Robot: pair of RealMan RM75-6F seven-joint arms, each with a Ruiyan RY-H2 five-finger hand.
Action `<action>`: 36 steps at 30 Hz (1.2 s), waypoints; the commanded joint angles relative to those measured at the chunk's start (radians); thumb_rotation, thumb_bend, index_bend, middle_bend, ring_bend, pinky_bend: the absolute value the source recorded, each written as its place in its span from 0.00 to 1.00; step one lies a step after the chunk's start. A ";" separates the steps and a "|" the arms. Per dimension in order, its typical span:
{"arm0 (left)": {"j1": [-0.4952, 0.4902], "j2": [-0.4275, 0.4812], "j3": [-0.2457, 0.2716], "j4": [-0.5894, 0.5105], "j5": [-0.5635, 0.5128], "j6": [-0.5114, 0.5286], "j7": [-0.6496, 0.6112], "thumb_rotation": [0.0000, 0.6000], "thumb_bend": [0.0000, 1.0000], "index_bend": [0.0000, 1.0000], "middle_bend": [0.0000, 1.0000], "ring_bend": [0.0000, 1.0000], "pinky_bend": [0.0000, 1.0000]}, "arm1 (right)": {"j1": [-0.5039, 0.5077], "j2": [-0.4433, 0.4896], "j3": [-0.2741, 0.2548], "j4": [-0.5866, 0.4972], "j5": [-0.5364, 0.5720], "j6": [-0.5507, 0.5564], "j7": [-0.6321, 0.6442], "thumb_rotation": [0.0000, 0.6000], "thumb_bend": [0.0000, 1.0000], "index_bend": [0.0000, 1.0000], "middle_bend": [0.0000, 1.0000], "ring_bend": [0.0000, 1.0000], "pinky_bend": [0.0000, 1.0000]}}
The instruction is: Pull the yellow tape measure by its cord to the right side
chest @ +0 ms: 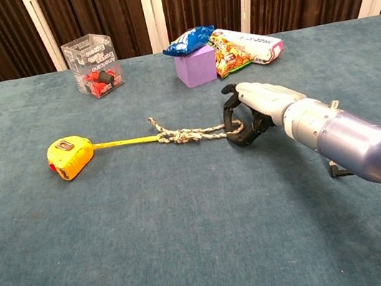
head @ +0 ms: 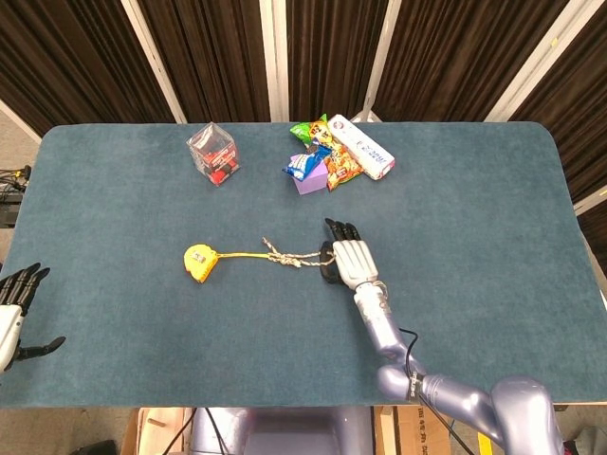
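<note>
The yellow tape measure point(head: 199, 263) point(chest: 69, 157) lies on the blue table left of centre. Its yellow tape runs right into a knotted braided cord point(head: 289, 257) point(chest: 193, 134). My right hand point(head: 348, 259) point(chest: 256, 108) sits at the cord's right end, with fingers curled down and thumb underneath, pinching the cord end. My left hand point(head: 19, 303) hovers at the table's near left edge, far from the tape measure, its fingers apart and holding nothing; it shows only in the head view.
At the back stand a clear plastic box point(head: 213, 154) point(chest: 93, 64), a purple block point(head: 310, 175) point(chest: 195, 64) and several snack packets point(head: 346, 156) point(chest: 244, 49). The table edge point(head: 579, 204) is far to the right.
</note>
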 commanded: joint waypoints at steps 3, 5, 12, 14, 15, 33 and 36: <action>0.000 -0.001 -0.001 0.002 0.000 0.002 0.000 1.00 0.00 0.00 0.00 0.00 0.00 | -0.004 0.010 0.002 -0.020 -0.006 0.010 0.001 1.00 0.45 0.60 0.08 0.00 0.00; 0.000 -0.002 -0.002 0.002 -0.001 0.003 -0.001 1.00 0.00 0.00 0.00 0.00 0.00 | -0.006 0.018 0.008 -0.035 -0.005 0.017 0.000 1.00 0.45 0.60 0.08 0.00 0.00; 0.001 -0.002 -0.002 0.002 0.004 0.009 0.002 1.00 0.00 0.00 0.00 0.00 0.00 | -0.022 0.058 0.026 -0.109 0.017 0.034 -0.012 1.00 0.45 0.60 0.08 0.00 0.00; 0.002 -0.003 -0.001 0.002 0.006 0.010 0.004 1.00 0.00 0.00 0.00 0.00 0.00 | -0.032 0.081 0.032 -0.145 0.021 0.049 -0.019 1.00 0.45 0.60 0.08 0.00 0.00; 0.002 -0.003 0.000 0.002 0.007 0.011 0.005 1.00 0.00 0.00 0.00 0.00 0.00 | -0.043 0.105 0.033 -0.178 0.020 0.064 -0.027 1.00 0.45 0.60 0.08 0.00 0.00; 0.015 -0.008 0.003 0.005 0.035 0.051 0.028 1.00 0.00 0.00 0.00 0.00 0.00 | -0.175 0.383 0.002 -0.492 0.019 0.201 -0.105 1.00 0.45 0.61 0.08 0.00 0.00; 0.018 -0.008 0.005 0.005 0.041 0.059 0.030 1.00 0.00 0.00 0.00 0.00 0.00 | -0.196 0.434 0.003 -0.517 0.019 0.217 -0.102 1.00 0.45 0.61 0.08 0.00 0.00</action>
